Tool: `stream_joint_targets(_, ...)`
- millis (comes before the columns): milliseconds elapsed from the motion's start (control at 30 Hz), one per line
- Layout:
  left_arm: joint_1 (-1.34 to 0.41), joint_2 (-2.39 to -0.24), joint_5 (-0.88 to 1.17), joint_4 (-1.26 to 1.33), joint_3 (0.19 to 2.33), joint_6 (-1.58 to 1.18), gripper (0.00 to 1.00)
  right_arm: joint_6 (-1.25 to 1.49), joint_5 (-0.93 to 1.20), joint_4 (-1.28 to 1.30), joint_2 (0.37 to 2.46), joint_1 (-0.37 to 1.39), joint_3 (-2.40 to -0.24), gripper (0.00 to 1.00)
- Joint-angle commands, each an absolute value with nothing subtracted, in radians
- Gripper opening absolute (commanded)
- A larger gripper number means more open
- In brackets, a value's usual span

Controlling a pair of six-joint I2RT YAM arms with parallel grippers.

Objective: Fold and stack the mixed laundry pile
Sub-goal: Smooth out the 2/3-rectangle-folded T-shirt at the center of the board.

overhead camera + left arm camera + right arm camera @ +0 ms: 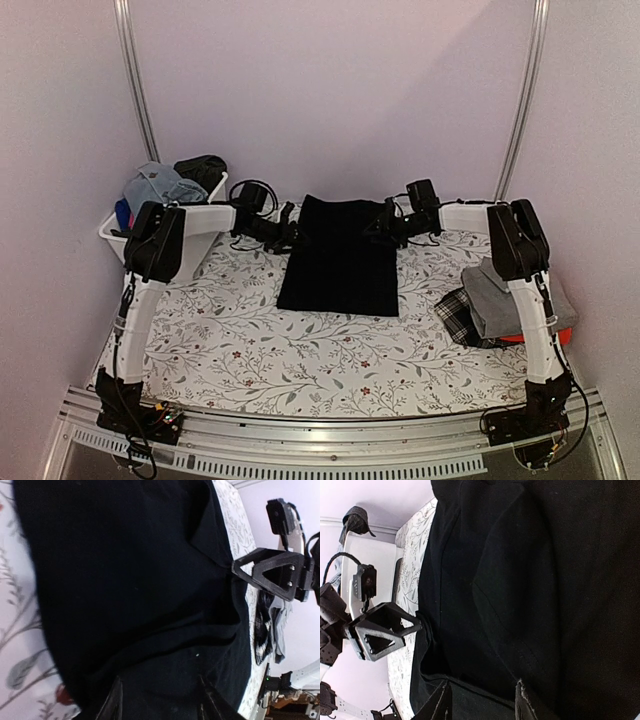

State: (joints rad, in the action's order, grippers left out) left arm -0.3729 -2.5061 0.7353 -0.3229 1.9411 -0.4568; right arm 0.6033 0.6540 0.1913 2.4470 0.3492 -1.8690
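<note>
Black garment (338, 262) on floral table (300, 352), left gripper (291, 236) and right gripper (384, 229) alongside

The black garment (140, 580) is cut off by the edges of both wrist views. The left gripper (160, 707) and right gripper (482, 705) are cropped at the bottom edge, and no cloth is pinched. The folded stack (495, 295) is partly hidden by the right arm (520, 245), the white tub (112, 232) by the left arm (158, 240).
</note>
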Motion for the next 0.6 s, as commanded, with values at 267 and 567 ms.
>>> stream_joint_targets(267,-0.342,-2.088,0.723,-0.267,1.458,-0.384,0.52,0.568,0.705,0.226,2.081,0.411,-1.502,0.46)
stream_joint_targets(567,-0.45,-2.003,0.8,-0.135,1.227,-0.414,0.48,0.731,0.726,-0.065,1.985,0.554,-1.158,0.43)
